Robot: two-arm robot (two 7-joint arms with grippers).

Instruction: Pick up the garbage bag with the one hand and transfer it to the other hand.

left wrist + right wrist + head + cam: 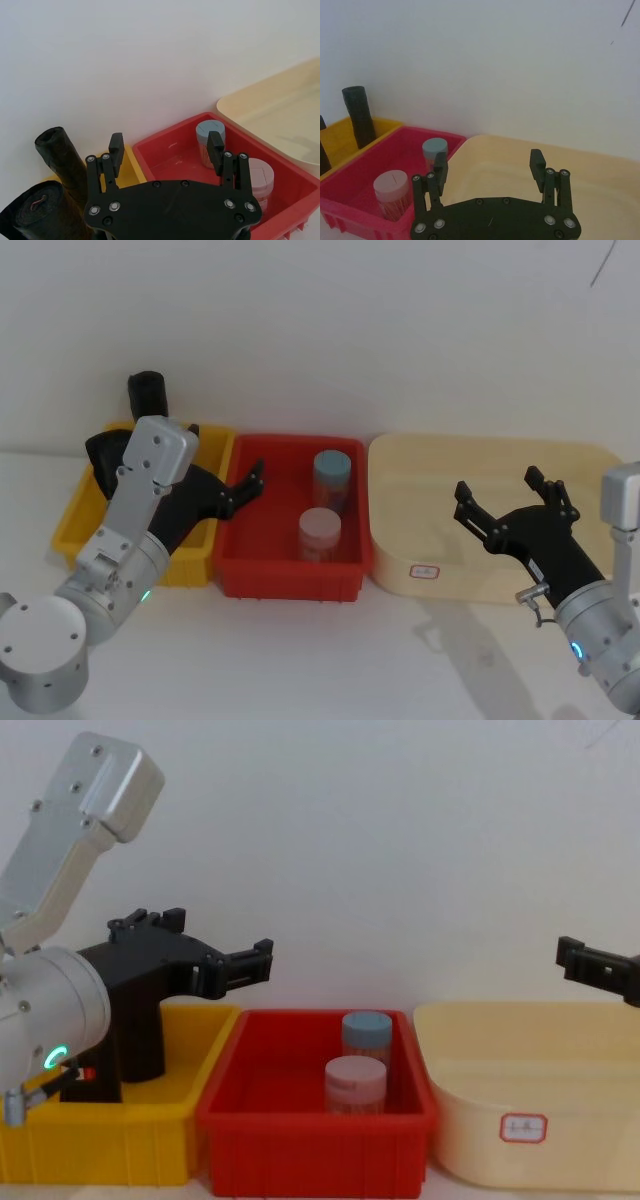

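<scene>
Left pincer (247, 488): mine, on the green-lit wrist. The fingers are spread wide with nothing between them. It hangs over the red bin's (290, 586) left wall, tips aimed into that bin.
Garbage bag (148, 393): stands nearly upright at the back of the yellow bin (68, 532), left of the red bin and behind my left wrist. It is untouched.
Risk, aim: my tips point toward the red bin and away from the bag. I judge I must draw back and swing left, or I will close on air or bump the jars.
Risk, tipping: the bag stands on end. If one finger arrives first, it could knock the bag over.
Risk, wrong roll: a second roll (100, 452) sits just beside the bag, farther left of the red bin and partly behind my arm. A wide grab could catch both.
Risk, hand-over: a mid-length grip would probably leave little free end for the other pincer, and the smooth film may slide.
Bag's look: a matte black cylinder of faintly wrinkled wrapped film, with a flat dark top.
Jars: the blue-lidded jar (332, 476) is at the red bin's rear, and the pale-lidded jar (320, 536) is in front of it.
Right pincer (497, 483): blue-lit, fingers wide and empty, above the cream tub (470, 585) just right of the red bin.
Worktop (300, 660): white, and carries the red bin with its neighbours in a row.
</scene>
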